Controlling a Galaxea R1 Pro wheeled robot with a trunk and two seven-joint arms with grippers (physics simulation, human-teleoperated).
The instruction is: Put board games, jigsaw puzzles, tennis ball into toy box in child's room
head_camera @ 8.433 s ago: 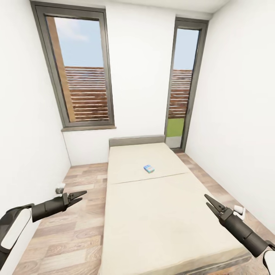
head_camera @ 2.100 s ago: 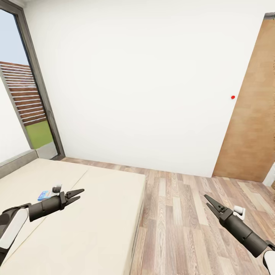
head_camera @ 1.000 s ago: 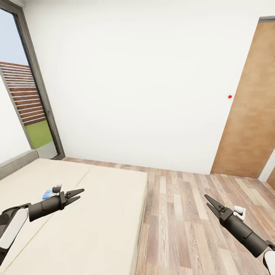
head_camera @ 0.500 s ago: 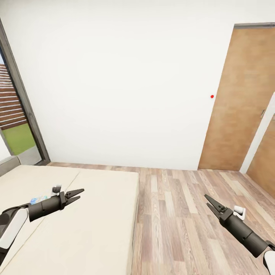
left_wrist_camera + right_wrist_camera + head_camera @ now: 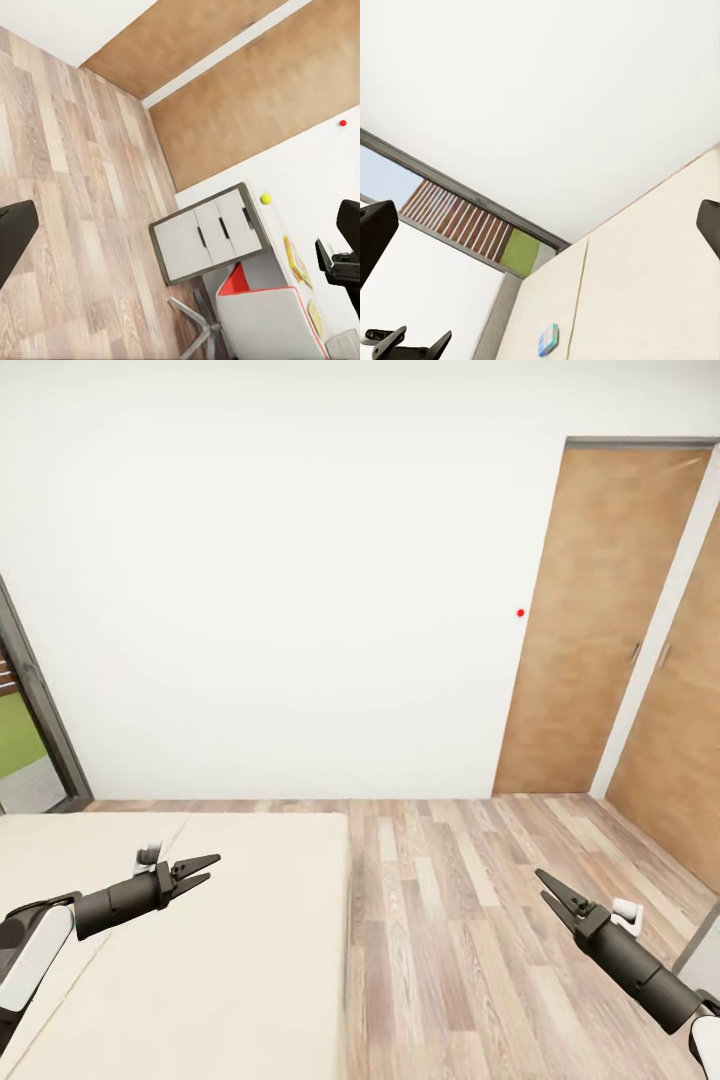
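Over the bed (image 5: pixel 200 920) corner hangs the left claw (image 5: pixel 205 868), spread and empty; the right claw (image 5: pixel 548 888), also spread, hangs above floor. The right wrist view catches one board game (image 5: pixel 548 340) on the mattress; the left wrist view finds the tennis ball (image 5: pixel 265 199) and jigsaw puzzles (image 5: pixel 296 262) on the worktop (image 5: pixel 300 225).

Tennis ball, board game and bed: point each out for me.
Small yellow-green tennis ball (image 5: pixel 265 199), left wrist view, its centre.
Small blue printed board game box (image 5: pixel 548 340), right wrist view, its face.
Beige-mattressed bed (image 5: pixel 230 950), head view, bare mattress.

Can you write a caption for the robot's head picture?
Two open black grippers, left and right, hover over beige bed and wooden plank floor.
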